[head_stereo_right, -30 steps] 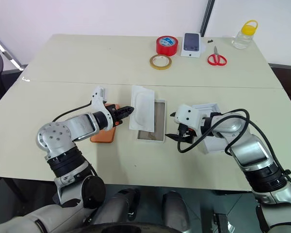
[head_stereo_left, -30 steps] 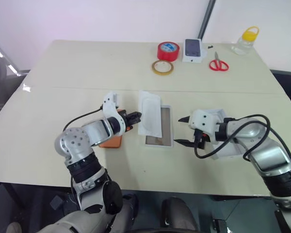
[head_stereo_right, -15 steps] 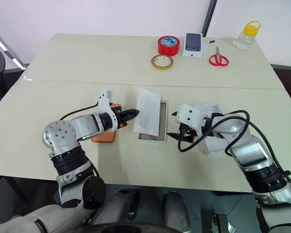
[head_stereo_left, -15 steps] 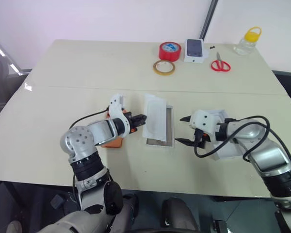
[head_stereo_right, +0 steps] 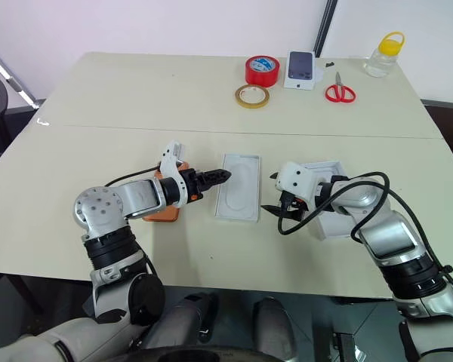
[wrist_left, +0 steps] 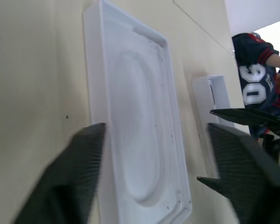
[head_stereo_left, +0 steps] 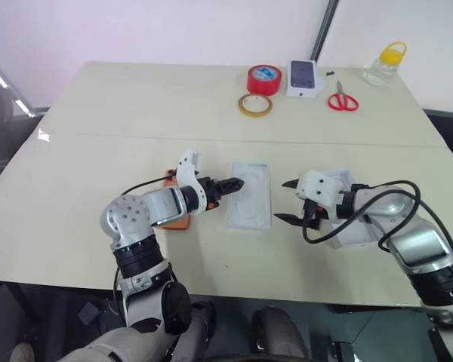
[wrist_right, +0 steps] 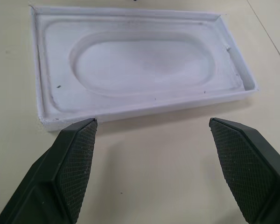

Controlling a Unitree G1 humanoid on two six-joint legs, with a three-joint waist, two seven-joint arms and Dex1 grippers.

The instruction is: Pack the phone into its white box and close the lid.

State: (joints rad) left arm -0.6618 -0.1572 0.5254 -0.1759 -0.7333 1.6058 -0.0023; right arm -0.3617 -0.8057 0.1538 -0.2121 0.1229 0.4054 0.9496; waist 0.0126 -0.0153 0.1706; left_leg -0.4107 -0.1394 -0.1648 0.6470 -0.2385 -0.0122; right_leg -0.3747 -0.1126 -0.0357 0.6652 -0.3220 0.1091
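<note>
I see the shallow white rectangular tray (head_stereo_left: 250, 205) lying flat on the worktop (head_stereo_left: 136, 113) between my two wide, empty pincers: left pincer (head_stereo_left: 237, 184), right pincer (head_stereo_left: 284, 202).

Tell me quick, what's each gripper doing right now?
Left gripper: open, holding nothing.
Right gripper: open, holding nothing.
</note>
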